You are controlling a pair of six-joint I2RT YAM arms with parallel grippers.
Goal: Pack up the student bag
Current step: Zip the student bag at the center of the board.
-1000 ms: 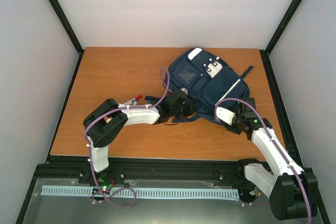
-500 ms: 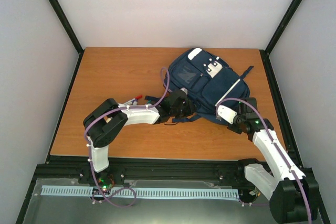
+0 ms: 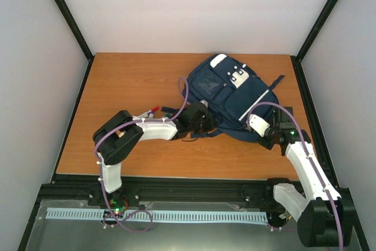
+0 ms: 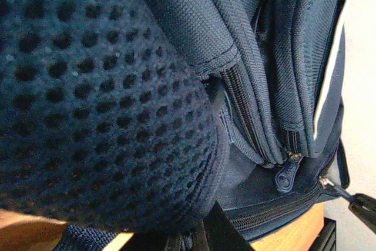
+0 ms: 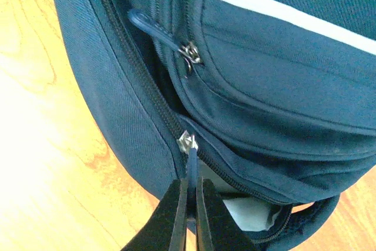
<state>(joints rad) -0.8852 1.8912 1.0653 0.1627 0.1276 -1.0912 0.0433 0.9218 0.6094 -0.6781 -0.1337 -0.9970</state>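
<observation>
The student bag (image 3: 230, 93), navy with white stripes and patches, lies at the back right of the table. My right gripper (image 3: 262, 131) is at its near right edge. In the right wrist view it (image 5: 189, 189) is shut on the blue zipper pull (image 5: 191, 160) of the main zip, just below the metal slider (image 5: 187, 141). Something white (image 5: 247, 213) shows in the zip opening. My left gripper (image 3: 198, 120) is at the bag's near left edge. In the left wrist view it (image 4: 197, 238) is closed on dark bag fabric under the mesh padding (image 4: 100, 98).
A red-capped pen (image 3: 154, 110) lies on the table beside the left forearm. A second zipper pull (image 4: 286, 176) hangs near the bag's base. Dark straps (image 3: 275, 80) trail to the bag's left. Black frame posts and pale walls bound the wooden table (image 3: 129, 80).
My right gripper has moved a little to the right and farther back along the bag's edge with the zipper pull in it. The left gripper has stayed put.
</observation>
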